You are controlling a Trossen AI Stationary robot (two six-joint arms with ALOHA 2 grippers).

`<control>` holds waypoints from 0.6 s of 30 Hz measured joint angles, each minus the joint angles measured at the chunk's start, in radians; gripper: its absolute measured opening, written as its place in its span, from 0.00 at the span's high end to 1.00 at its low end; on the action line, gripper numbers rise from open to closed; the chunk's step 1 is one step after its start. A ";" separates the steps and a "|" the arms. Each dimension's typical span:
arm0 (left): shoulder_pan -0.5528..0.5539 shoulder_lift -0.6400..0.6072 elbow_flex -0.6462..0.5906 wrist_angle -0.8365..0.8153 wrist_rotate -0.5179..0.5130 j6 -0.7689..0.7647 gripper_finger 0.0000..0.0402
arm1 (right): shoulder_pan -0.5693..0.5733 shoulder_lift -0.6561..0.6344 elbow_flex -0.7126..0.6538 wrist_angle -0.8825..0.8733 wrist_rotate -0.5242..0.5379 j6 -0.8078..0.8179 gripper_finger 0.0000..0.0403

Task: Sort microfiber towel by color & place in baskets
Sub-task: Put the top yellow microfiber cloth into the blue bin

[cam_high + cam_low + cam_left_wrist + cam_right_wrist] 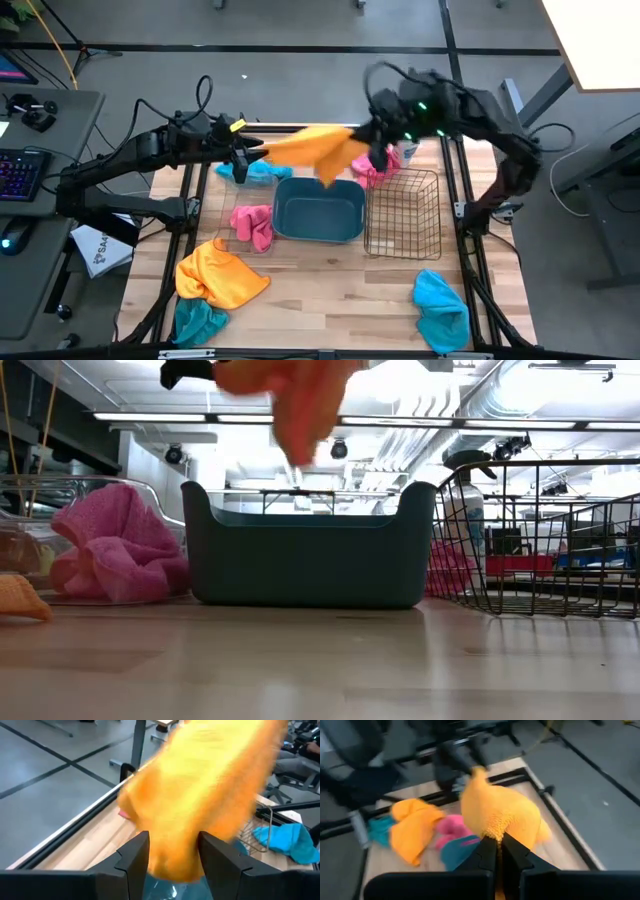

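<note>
Overhead, both arms meet above the far half of the table with an orange-yellow towel (318, 150) between them. The left gripper (243, 152) has let go of one end, its fingers (132, 855) part open by the cloth, and the right gripper (372, 140) pinches the other end, jaws nearly together on the fuzzy weave in its wrist view. The towel hangs in mid-air, blurred, a drooping corner just above the far rim of the dark teal tub (320, 210).

Below and between the grippers the tub stands open. The wire-mesh basket (402, 212) sits just beside it under the right gripper, and the clear plastic box (250, 215) lies on the tub's other side below the left gripper, with a pink towel (253, 224) in it. Behind the left gripper a turquoise towel (255, 172) lies near the table's far edge; a second pink towel (372, 168) and a spray bottle (408, 152) lie under the right gripper.

Towards the near edge the wood is more open: an orange-yellow towel (215, 275) over a turquoise one (198, 320) on the left gripper's side, another turquoise towel (442, 308) on the right gripper's side
</note>
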 joint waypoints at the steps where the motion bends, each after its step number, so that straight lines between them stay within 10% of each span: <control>1: 0.000 0.000 0.000 0.007 0.000 0.000 0.61 | 0.026 -0.023 -0.019 -0.006 0.012 0.011 1.00; 8: 0.000 0.000 0.000 0.079 -0.003 0.033 0.61 | 0.125 -0.061 -0.246 0.008 0.206 0.133 1.00; 18: 0.000 0.000 0.000 0.134 -0.003 0.051 0.61 | 0.070 -0.020 -0.619 0.524 0.108 0.255 1.00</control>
